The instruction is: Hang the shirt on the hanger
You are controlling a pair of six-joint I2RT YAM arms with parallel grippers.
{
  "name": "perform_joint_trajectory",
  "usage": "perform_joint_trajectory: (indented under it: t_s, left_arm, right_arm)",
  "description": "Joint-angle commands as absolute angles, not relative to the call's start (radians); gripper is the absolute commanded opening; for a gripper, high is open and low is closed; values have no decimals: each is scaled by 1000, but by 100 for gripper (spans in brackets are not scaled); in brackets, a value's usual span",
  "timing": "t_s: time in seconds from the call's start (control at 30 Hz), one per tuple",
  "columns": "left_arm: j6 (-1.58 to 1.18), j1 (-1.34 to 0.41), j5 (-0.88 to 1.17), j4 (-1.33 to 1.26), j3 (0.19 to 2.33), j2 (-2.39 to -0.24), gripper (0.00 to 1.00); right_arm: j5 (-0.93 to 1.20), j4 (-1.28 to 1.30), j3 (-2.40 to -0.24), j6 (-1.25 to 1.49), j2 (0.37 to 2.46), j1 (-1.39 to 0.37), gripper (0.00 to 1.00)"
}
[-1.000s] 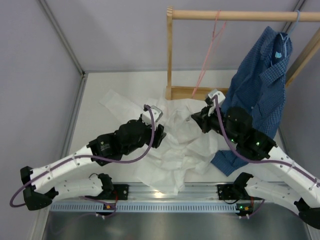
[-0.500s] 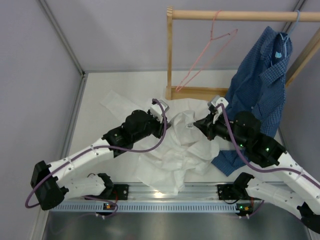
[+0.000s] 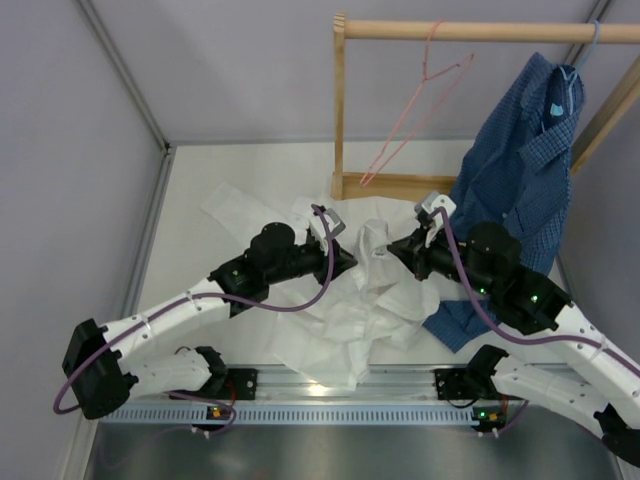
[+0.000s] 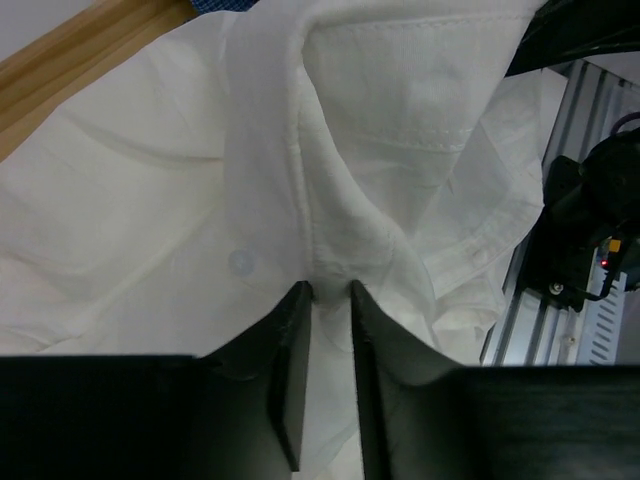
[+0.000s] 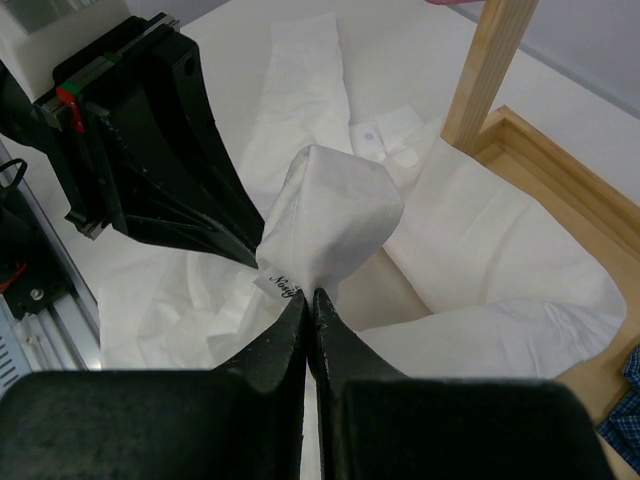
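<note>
The white shirt (image 3: 335,305) lies crumpled on the table between the two arms. My right gripper (image 3: 392,247) is shut on its collar and holds a peak of it up. In the right wrist view the pinch (image 5: 309,296) sits beside a small label, with the shirt (image 5: 335,215) bulging above. My left gripper (image 3: 350,262) comes in from the left. Its jaws (image 4: 328,292) are narrow, closed on a fold of the shirt (image 4: 400,120) by the collar seam. The pink hanger (image 3: 420,110) hangs bare from the wooden rod, behind the shirt.
A dark blue checked shirt (image 3: 525,170) hangs on a light blue hanger (image 3: 590,45) at the right, its hem reaching the table beside my right arm. The wooden rack has a rod (image 3: 480,31), a post (image 3: 339,110) and a base (image 3: 400,185). A metal rail (image 3: 340,410) runs along the near edge.
My left gripper has reached right to the raised collar and its jaws have narrowed on the fabric. The right gripper shifted slightly. The pink hanger has swung round on the rod.
</note>
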State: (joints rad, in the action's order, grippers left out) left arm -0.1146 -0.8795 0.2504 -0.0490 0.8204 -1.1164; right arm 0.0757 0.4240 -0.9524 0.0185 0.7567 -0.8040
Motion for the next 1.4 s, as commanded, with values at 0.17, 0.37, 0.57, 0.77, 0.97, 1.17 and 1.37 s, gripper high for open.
perform_joint_trajectory:
  t_s: [0.17,0.37,0.57,0.77,0.97,1.17,1.37]
  left_arm:
    - [-146,-877,224,-152,815,-1126,0]
    - [-178,-876,146,-150,805,-1077,0]
    - [-227,-877,71,-100,788,-982,0]
    - [-284,-885,-60,17,796,-951,0]
    - [-327,-922,-178,339,952,-1026,0]
    - [-425,-983,-227,554,1048,-1037,0]
    - [-520,-1155,-397,770,1195,-1127,0]
  right_arm:
    - [68,411,-971,9,726,-808,0]
    - [31,411,-948,18,722,-808,0]
    - [-102,411,-940,46,755,-808,0]
    - [-319,414,-953,95,807,-808,0]
    - [-354,416,-992,80,894,-807,0]
    - [-426,399,-993,98,931,-810,0]
    - [-278,362,-974,81,940,-810,0]
